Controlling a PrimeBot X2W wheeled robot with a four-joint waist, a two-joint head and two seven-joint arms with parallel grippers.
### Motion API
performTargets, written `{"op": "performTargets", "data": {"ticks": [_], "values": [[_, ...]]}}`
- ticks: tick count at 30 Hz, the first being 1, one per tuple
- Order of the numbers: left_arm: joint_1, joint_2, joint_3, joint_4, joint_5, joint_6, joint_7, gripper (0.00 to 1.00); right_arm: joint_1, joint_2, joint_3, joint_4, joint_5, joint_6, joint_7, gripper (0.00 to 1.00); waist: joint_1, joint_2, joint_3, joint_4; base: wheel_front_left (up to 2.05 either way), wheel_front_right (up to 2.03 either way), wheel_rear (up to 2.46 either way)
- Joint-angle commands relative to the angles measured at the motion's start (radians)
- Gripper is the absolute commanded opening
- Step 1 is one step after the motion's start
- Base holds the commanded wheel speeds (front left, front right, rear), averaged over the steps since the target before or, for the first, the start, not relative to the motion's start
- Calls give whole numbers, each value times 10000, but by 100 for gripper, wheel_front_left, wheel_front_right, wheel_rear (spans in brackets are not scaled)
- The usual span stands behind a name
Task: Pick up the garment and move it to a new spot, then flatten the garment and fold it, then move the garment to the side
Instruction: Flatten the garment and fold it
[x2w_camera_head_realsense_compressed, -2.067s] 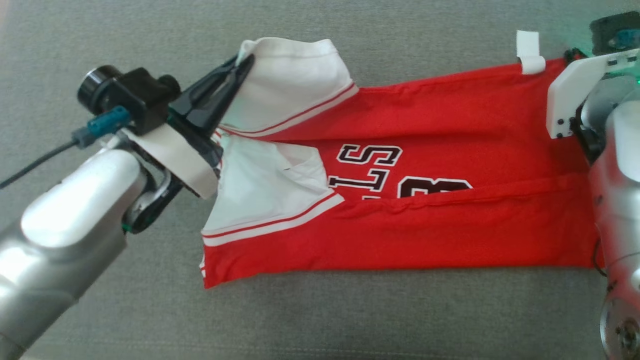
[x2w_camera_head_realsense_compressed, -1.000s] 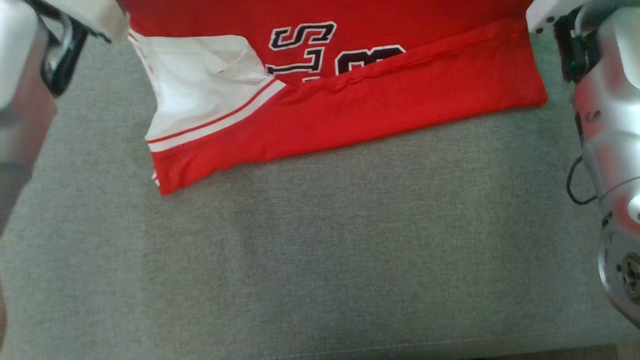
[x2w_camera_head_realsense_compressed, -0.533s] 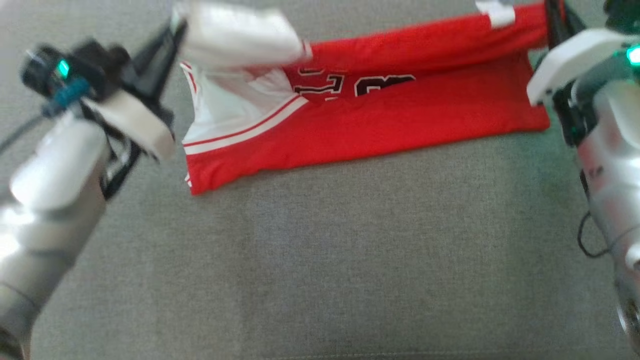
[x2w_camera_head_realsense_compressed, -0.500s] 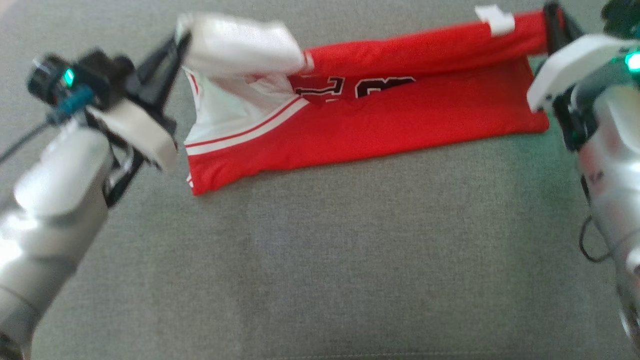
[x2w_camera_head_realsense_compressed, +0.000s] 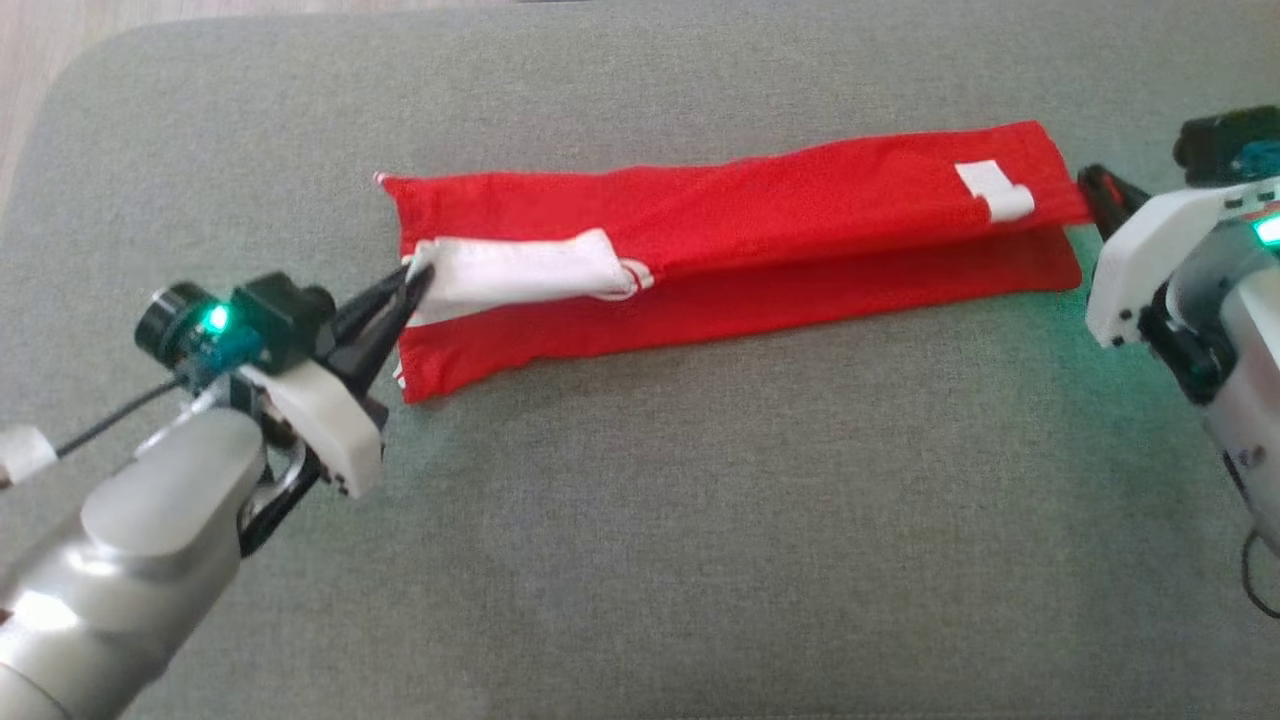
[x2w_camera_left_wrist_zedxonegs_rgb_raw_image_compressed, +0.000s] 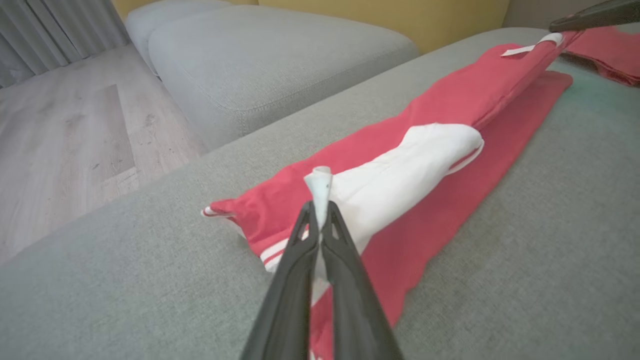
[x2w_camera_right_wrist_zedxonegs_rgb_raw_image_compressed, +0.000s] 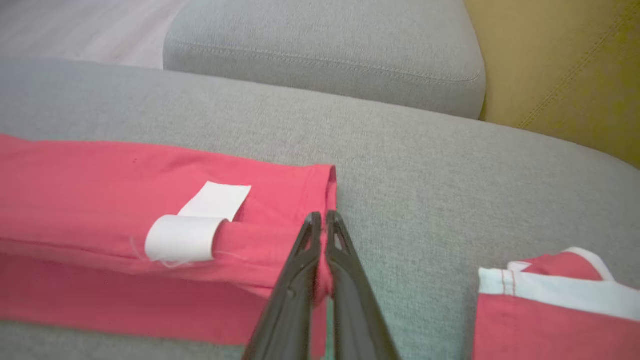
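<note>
Head view: garment (x2w_camera_head_realsense_compressed: 760, 230) folded into a long red strip across the middle of the grey sofa cushion (x2w_camera_head_realsense_compressed: 640, 560). Pinched at the left end by left gripper (x2w_camera_head_realsense_compressed: 415, 282) on the white sleeve (x2w_camera_head_realsense_compressed: 520, 270), at the right end by right gripper (x2w_camera_head_realsense_compressed: 1085, 180).
Left wrist view: fingers clenched on a bunched tip of white cloth.
Right wrist view: fingers clenched on the red hem corner, near a white label (x2w_camera_right_wrist_zedxonegs_rgb_raw_image_compressed: 182, 239).
Judged light, limp, not fragile, so best gripped at corners and hems, pulled taut between both ends.
</note>
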Motion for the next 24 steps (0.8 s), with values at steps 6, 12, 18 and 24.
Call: {"op": "performTargets", "data": {"ticks": [6, 12, 18, 24], "values": [[-106, 410, 58, 64, 107, 79, 10, 0, 298, -885, 1464, -810, 388, -19, 663, 0, 1, -1, 161, -26, 0, 0, 0], [15, 119, -113, 455, 130, 84, -46, 0, 291, -1185, 2065, -942, 921, -19, 1216, 21, 1, -1, 309, -44, 0, 0, 0], [-45, -385, 392, 862, -111, 434, -390, 100, 78, -1138, 1877, -974, 1337, -19, 574, 100, 1, -1, 142, -83, 0, 0, 0], [267, -814, 2544, -288, -479, 1114, -535, 100, -183, -580, 1160, -732, 794, -19, -1544, 100, 1, -1, -384, -133, 0, 0, 0]]}}
